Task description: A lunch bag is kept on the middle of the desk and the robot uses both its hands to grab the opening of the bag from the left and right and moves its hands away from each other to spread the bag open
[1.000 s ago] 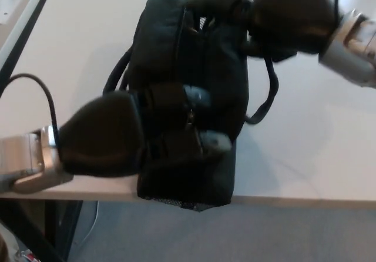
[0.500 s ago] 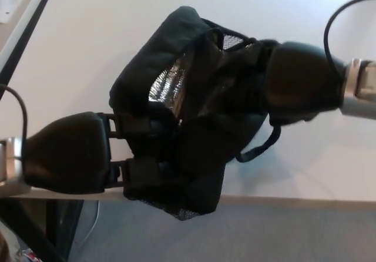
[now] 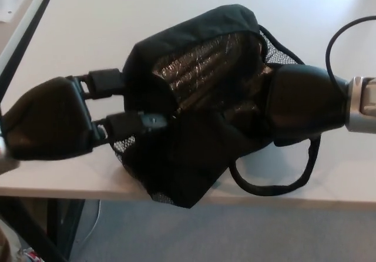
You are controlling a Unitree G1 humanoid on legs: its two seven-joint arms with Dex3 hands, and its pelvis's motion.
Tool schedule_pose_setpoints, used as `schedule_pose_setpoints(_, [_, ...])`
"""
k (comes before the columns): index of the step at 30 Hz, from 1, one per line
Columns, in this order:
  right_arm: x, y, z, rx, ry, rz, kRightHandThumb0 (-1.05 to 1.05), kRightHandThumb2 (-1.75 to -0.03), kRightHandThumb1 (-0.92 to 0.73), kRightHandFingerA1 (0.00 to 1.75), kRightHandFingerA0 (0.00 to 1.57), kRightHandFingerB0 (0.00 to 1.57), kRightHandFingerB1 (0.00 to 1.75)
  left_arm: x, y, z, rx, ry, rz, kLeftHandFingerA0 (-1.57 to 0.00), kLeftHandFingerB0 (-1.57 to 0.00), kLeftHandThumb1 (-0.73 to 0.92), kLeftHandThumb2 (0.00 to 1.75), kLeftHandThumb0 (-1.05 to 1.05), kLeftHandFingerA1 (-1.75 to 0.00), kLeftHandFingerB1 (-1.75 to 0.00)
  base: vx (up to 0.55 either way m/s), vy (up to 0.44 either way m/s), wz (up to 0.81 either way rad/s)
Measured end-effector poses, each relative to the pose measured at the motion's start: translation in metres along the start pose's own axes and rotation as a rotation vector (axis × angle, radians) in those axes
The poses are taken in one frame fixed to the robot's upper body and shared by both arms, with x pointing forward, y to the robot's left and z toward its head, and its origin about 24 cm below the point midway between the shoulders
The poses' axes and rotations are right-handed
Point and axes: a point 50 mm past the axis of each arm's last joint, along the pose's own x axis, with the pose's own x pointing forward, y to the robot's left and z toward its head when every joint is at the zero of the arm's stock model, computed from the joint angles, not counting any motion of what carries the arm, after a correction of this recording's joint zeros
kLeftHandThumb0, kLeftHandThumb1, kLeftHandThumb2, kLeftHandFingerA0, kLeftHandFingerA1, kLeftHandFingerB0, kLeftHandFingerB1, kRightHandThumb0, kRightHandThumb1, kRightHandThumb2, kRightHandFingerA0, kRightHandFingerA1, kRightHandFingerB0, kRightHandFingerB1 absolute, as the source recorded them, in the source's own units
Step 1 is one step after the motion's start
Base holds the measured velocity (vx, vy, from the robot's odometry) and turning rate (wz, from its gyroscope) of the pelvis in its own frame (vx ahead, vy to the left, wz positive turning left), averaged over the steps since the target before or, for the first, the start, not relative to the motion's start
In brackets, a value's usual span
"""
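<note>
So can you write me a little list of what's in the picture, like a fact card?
bag: black lunch bag, spread open, shiny silver lining showing
left hand: left hand open at bag's left edge
right hand: right hand gripping bag's right edge
strap: strap looping near desk's front edge
surface: white desk, bag overhanging its front edge

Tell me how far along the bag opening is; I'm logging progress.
Done: only the right hand grips the lunch bag, left hand and right hand on opposite sides. In hand: the mouth is spread, showing the silver lining. Left: perhaps slightly more widening, then release.
</note>
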Motion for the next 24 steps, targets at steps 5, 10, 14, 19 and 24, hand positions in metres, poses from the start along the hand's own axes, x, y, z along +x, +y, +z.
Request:
schedule_pose_setpoints(5, [0.001, -0.002, 0.001, -0.007, -0.004, -0.045, -0.41, -0.59, -0.58, 1.37, 0.92, 0.88, 0.65, 0.005, -0.015, -0.003, -0.018, 0.101, 0.004, -0.55, -0.43, 0.54, 0.59, -0.14, -0.46, -0.43, 0.00, 0.000, 0.00])
schedule_pose_setpoints(10, [0.002, -0.004, 0.002, -0.024, -0.013, -0.072, -0.37, -0.58, -0.59, 1.52, 0.87, 0.86, 0.79, 0.002, -0.031, -0.008, -0.049, 0.227, -0.020, -0.46, -0.36, 0.55, 0.59, -0.14, -0.40, -0.38, 0.00, 0.000, 0.00])
schedule_pose_setpoints(14, [0.002, -0.005, 0.002, -0.034, -0.020, -0.092, -0.39, -0.62, -0.58, 1.50, 0.84, 0.84, 0.80, 0.001, -0.044, -0.012, -0.074, 0.324, -0.047, -0.46, -0.39, 0.51, 0.63, -0.27, -0.43, -0.42, 0.00, 0.000, 0.00])
schedule_pose_setpoints(19, [0.001, -0.004, 0.003, -0.045, -0.027, -0.110, -0.41, -0.62, -0.57, 1.52, 0.84, 0.84, 0.80, 0.006, -0.056, -0.010, -0.114, 0.393, -0.049, -0.49, -0.35, 0.55, 0.58, -0.14, -0.41, -0.37, 0.00, 0.000, 0.00])
schedule_pose_setpoints(24, [-0.001, -0.004, 0.003, -0.057, -0.036, -0.127, -0.36, -0.88, -0.42, 1.33, 1.21, 0.88, 0.99, 0.013, -0.065, -0.006, -0.149, 0.440, -0.047, -0.49, -0.33, 0.49, 0.58, -0.19, -0.42, -0.38, 0.00, 0.000, 0.00])
